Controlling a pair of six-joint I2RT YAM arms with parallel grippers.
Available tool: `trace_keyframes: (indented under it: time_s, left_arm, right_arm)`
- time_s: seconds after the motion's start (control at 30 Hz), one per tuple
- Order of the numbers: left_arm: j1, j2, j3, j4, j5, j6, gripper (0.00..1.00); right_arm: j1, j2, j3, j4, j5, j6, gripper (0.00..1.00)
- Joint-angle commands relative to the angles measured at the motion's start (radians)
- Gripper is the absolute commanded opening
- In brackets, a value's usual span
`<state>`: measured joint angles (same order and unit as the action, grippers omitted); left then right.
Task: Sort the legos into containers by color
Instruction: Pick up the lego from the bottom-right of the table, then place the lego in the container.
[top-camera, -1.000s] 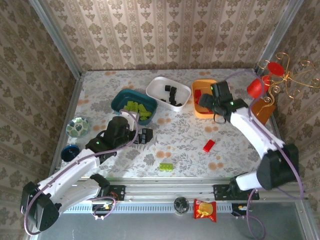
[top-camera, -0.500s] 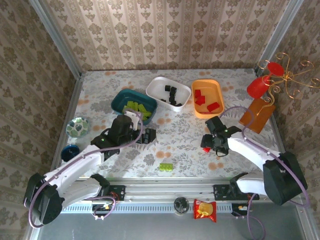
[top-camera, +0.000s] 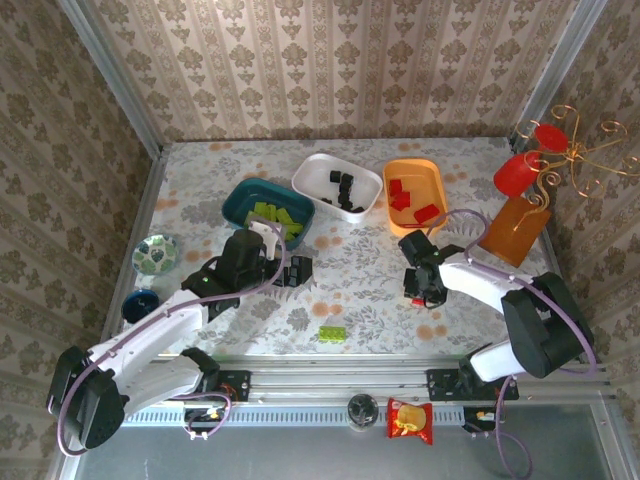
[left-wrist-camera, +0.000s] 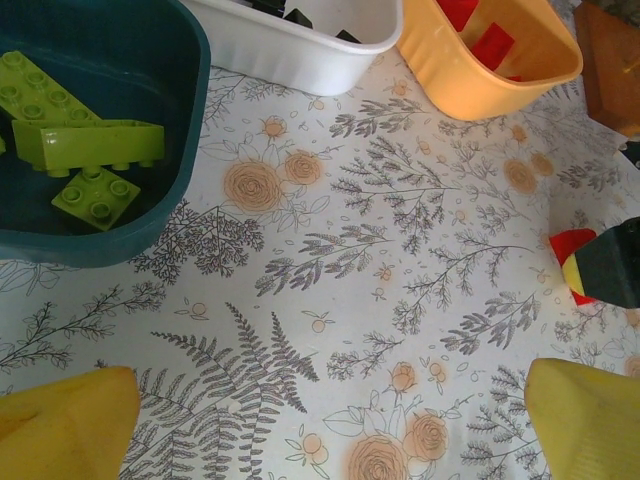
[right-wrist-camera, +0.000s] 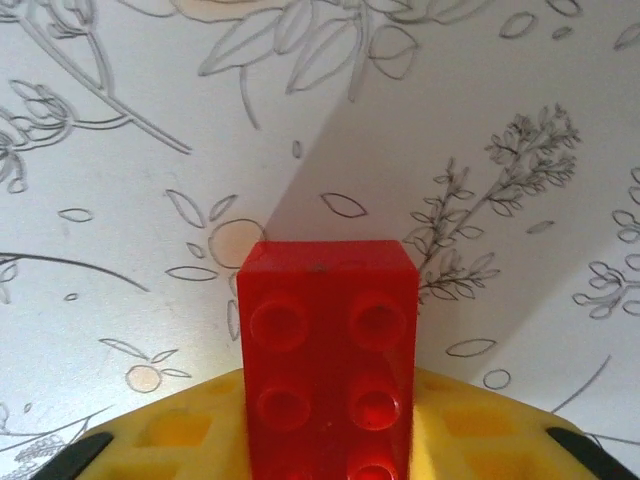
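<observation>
My right gripper (top-camera: 419, 287) is down at the table right of centre, shut on a red lego (right-wrist-camera: 328, 340) that stands between its yellow pads (right-wrist-camera: 480, 430). The left wrist view catches this brick at its right edge (left-wrist-camera: 566, 246). My left gripper (top-camera: 291, 269) hovers open just below the teal container (top-camera: 236, 199), with bare tablecloth between its yellow fingertips (left-wrist-camera: 62, 422). Green legos (left-wrist-camera: 85, 143) lie in the teal container. The white container (top-camera: 311, 170) holds black legos (top-camera: 345, 190). Red legos (top-camera: 404, 195) lie in the orange container (top-camera: 438, 181). One green lego (top-camera: 332, 333) lies on the table near the front.
A patterned bowl (top-camera: 155, 253) and a dark blue cup (top-camera: 140, 303) sit at the left edge. A wire stand with red ornaments (top-camera: 540, 165) and a brown block (top-camera: 515, 228) stand at the right. A snack packet (top-camera: 410, 420) lies on the front rail.
The right arm swung from over the orange container down to the red lego on the table and closed on it. The left gripper shifted slightly and stayed open.
</observation>
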<state>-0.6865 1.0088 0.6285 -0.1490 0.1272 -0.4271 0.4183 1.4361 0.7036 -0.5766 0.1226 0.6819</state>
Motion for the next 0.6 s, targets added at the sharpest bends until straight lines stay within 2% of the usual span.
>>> trace_keyframes:
  time_s: [0.0,0.13,0.23,0.37,0.57]
  left_arm:
    - [-0.004,0.004,0.002,-0.003,0.029,0.004,1.00]
    - [-0.015,0.013,0.023,-0.032,0.028,0.027,1.00]
    - [-0.023,0.022,0.034,-0.044,0.025,0.034,1.00]
    - [-0.034,0.031,0.042,-0.054,0.020,0.038,1.00]
    - [-0.051,0.036,0.057,-0.087,0.023,0.044,1.00]
  right_arm:
    - [0.010,-0.013,0.037,0.024,-0.035,-0.010,0.28]
    - [-0.010,-0.126,0.129,0.026,-0.002,-0.065,0.25]
    - [-0.069,-0.137,0.247,0.034,-0.003,-0.105,0.25]
    - [-0.141,-0.054,0.412,0.095,0.009,-0.131,0.25]
    - [-0.165,0.196,0.639,0.144,0.124,-0.143,0.25]
